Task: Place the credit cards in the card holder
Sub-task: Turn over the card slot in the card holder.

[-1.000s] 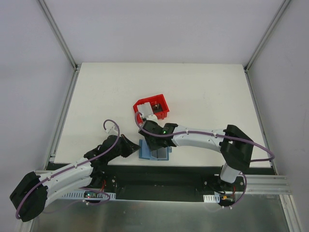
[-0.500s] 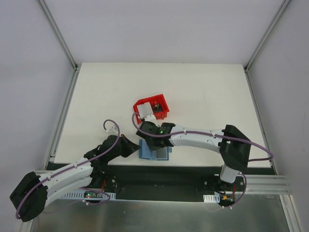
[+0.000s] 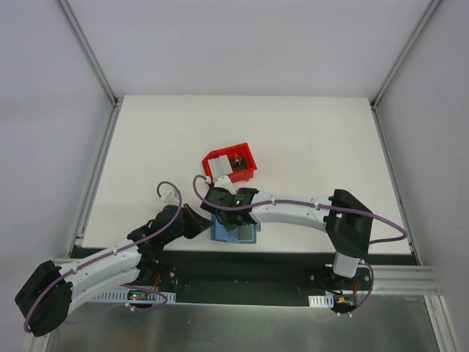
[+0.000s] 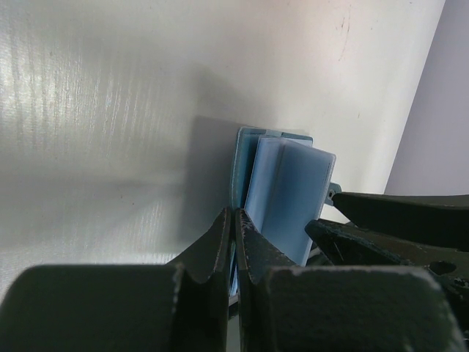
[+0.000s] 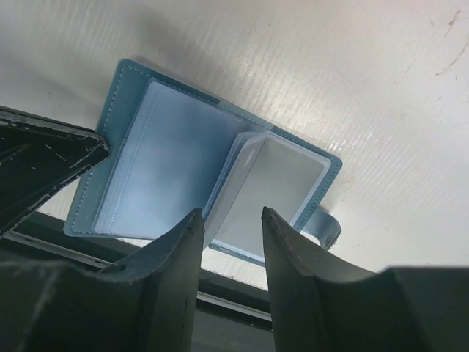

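Observation:
The teal-blue card holder lies spread open near the table's front edge. Its pale blue inner pockets face up, and a grey card appears to sit in the right sleeve. My left gripper is shut on the holder's left cover edge, its fingertips pinched together. Just above the holder's middle hangs my right gripper, open with nothing between its fingers. Other credit cards, one white and one darker, lie in the red bin.
The red plastic bin stands just behind the holder, close to the right wrist. The table's dark front edge runs right beneath the holder. The right fingers crowd the holder's right side in the left wrist view.
The right gripper has turned a little over the holder, and its jaws have narrowed slightly. The left gripper and the holder have not moved.

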Robot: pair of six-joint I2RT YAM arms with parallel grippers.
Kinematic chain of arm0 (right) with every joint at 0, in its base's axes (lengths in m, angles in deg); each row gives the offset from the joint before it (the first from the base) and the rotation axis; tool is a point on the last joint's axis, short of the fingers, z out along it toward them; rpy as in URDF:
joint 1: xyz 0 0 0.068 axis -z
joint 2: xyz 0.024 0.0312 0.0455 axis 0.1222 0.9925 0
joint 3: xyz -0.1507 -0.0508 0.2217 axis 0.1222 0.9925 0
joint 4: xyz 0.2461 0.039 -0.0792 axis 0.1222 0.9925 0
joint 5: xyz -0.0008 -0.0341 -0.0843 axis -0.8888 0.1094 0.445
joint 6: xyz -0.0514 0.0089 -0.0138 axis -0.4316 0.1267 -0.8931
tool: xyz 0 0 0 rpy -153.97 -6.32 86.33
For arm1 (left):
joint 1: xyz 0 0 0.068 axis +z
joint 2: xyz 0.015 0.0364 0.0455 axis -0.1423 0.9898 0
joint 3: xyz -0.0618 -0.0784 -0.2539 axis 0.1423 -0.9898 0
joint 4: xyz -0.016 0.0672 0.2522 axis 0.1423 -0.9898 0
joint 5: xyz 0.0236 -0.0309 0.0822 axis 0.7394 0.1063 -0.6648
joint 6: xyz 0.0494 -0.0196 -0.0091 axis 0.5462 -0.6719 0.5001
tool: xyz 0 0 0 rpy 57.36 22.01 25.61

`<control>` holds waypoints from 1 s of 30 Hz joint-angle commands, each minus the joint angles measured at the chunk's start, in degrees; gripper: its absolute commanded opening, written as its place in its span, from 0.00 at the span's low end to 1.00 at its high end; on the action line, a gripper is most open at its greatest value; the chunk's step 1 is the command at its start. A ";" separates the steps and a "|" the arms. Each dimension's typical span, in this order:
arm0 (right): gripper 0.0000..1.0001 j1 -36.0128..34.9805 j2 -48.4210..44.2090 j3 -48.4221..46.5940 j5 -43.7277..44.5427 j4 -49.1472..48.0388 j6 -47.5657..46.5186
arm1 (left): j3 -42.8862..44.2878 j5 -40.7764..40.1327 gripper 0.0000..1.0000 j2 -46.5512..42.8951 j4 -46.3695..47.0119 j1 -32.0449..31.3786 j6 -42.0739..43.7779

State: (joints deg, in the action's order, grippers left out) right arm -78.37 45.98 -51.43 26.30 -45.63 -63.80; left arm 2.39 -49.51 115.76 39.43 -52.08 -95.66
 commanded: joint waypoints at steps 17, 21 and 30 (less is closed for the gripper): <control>0.37 -0.37 -4.56 2.55 3.29 5.14 1.57 | 0.46 -0.48 0.00 -0.10 0.88 -0.31 0.32; 0.37 -0.19 -4.21 2.46 2.94 4.88 1.31 | 0.37 -0.39 0.00 -0.18 0.88 -0.22 0.23; 0.37 -0.19 -1.22 1.76 -0.13 3.12 0.25 | 0.20 -0.39 0.00 -0.27 0.88 -0.31 -0.04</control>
State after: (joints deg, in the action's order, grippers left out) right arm -78.41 44.06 -49.18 27.50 -42.84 -63.23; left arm 2.39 -49.51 115.76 39.43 -52.08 -95.68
